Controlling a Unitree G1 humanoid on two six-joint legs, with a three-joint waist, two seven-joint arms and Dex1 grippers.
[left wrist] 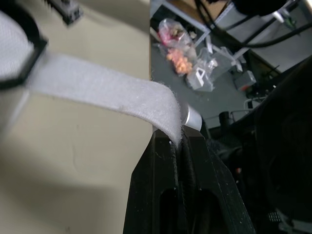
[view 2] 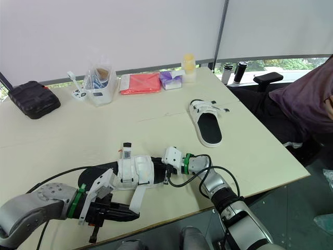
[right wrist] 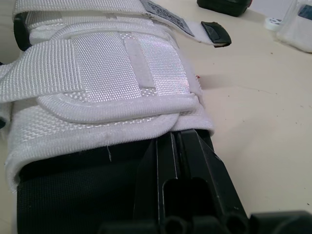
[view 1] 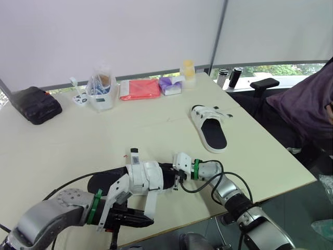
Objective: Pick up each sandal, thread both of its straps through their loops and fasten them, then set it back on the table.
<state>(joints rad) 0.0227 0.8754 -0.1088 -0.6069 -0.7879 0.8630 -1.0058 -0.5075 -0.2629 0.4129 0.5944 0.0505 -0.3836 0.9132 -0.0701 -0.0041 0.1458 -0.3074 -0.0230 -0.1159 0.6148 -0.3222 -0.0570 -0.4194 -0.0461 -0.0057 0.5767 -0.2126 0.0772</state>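
A white-strapped sandal with a black sole (view 1: 140,177) is held on the table near the front edge. My left gripper (view 1: 150,221) is in front of it, shut on the end of one loose white strap (left wrist: 112,90), which runs taut to the sandal. From the right, my right gripper (view 1: 177,180) is shut on the sandal's edge, its fingers (right wrist: 183,146) tucked under the white upper (right wrist: 112,73) against the black sole. The other sandal (view 1: 210,130) lies flat on the table to the right, apart from both grippers.
Along the back of the table (view 1: 156,125) stand a black pouch (view 1: 35,104), a clear tub of small items (view 1: 101,87), a red packet (view 1: 140,89), a purple pack (view 1: 170,85) and a yellow bottle (view 1: 188,70). A person (view 1: 307,104) sits at the right.
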